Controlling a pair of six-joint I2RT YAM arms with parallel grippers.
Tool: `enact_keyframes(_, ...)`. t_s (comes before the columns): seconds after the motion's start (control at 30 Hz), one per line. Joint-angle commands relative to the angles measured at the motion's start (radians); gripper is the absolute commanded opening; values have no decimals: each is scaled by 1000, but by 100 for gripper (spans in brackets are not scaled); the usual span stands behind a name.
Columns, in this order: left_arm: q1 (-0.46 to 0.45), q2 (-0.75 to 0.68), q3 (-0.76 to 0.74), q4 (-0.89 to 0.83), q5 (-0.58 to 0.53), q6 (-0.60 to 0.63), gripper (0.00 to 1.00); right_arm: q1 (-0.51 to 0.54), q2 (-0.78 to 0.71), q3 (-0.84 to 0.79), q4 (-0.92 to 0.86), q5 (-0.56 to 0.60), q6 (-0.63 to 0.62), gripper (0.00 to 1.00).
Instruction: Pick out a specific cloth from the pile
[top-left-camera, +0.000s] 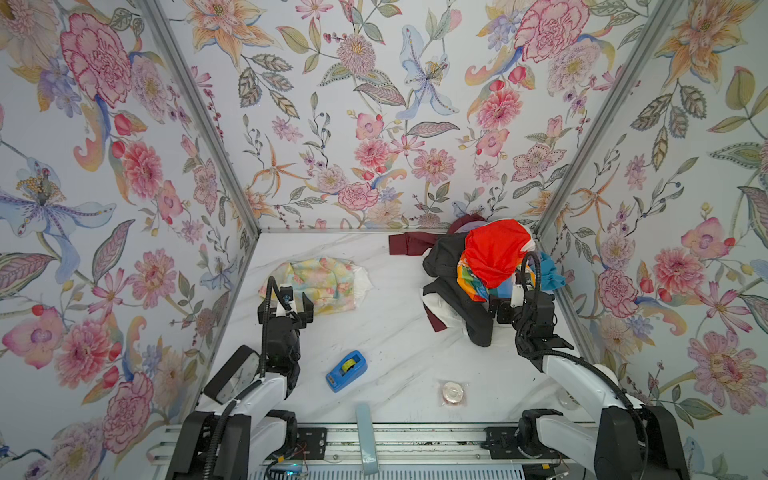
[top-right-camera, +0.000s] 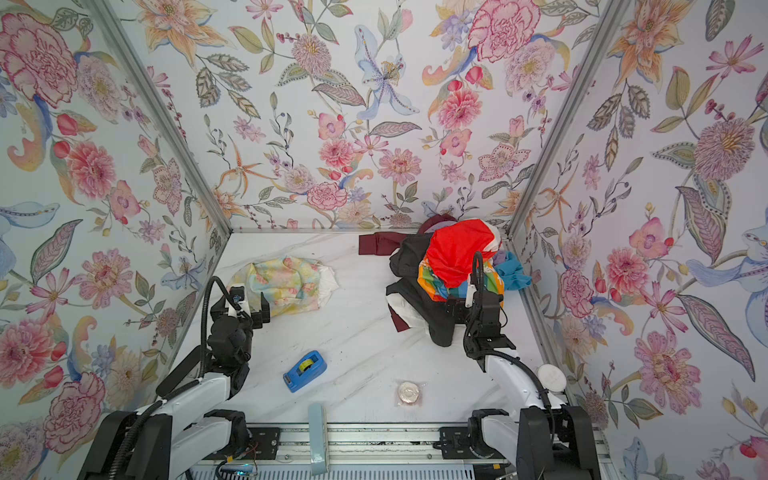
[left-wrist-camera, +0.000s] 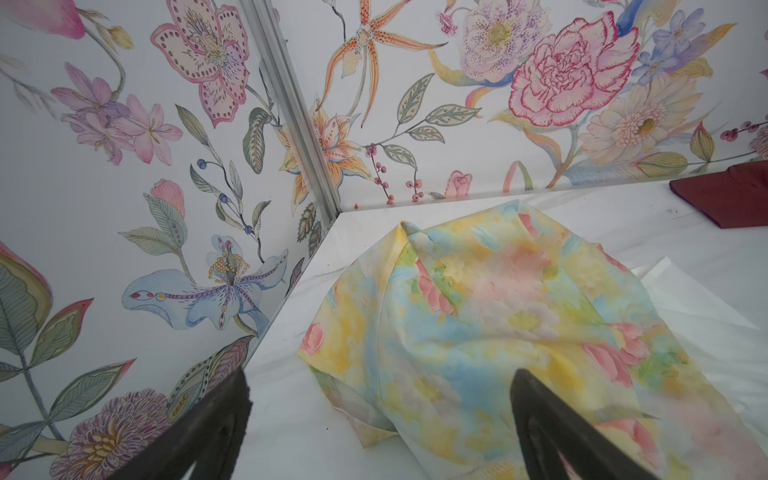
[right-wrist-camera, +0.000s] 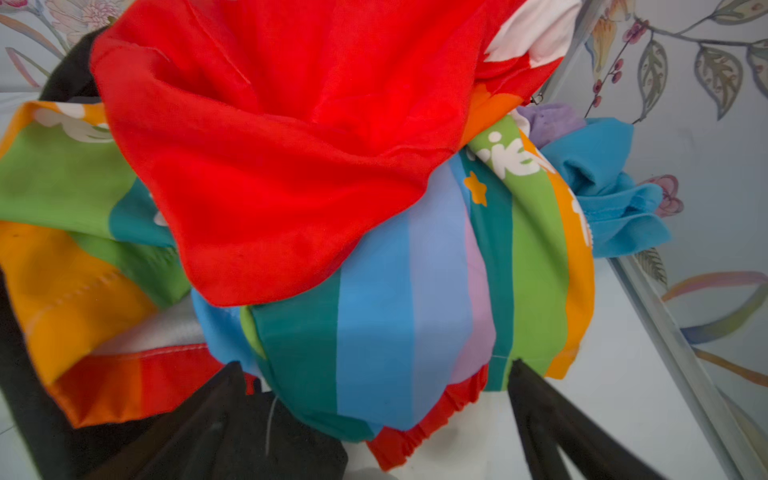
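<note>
Much of the pile (top-left-camera: 444, 257) hides under a red cloth (top-left-camera: 494, 249).

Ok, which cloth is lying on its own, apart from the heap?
The pastel floral cloth, alone on the table by the left gripper. The red cloth, the rainbow-striped cloth and the rest are bunched in the pile on the right.

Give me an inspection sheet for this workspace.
Surface: white marbled tabletop, dark specks.
Job's things: pastel floral cloth lies apart at left; pile of mixed cloths in far right corner.
Clutter: blue tape dispenser; wrapped round item.
End effectors: left end effector open beside the cloth; right end effector open at the pile's rainbow-striped cloth.
Cables: black cable loops over each wrist.
Surroundings: floral wallpapered walls, aluminium posts.
</note>
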Motion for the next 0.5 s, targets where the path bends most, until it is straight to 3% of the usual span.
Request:
enact_keyframes(0.0,22,63,-50,251,-5,8,99,-28,37,-47,209,45,-22,99)
enact_keyframes(0.17,45,201,-64,385,20,-6,99,-60,116,-109,367,39,-10,99)
enact_keyframes(0.3,51,234,-70,441,49,-41,99,-77,181,-116,430,76,6,99)
enact_keyframes(0.4,55,321,-115,619,72,-50,99,-83,203,-143,552,71,1,99)
enact_keyframes(0.47,55,425,-141,782,85,-44,99,-102,210,-131,529,36,7,99)
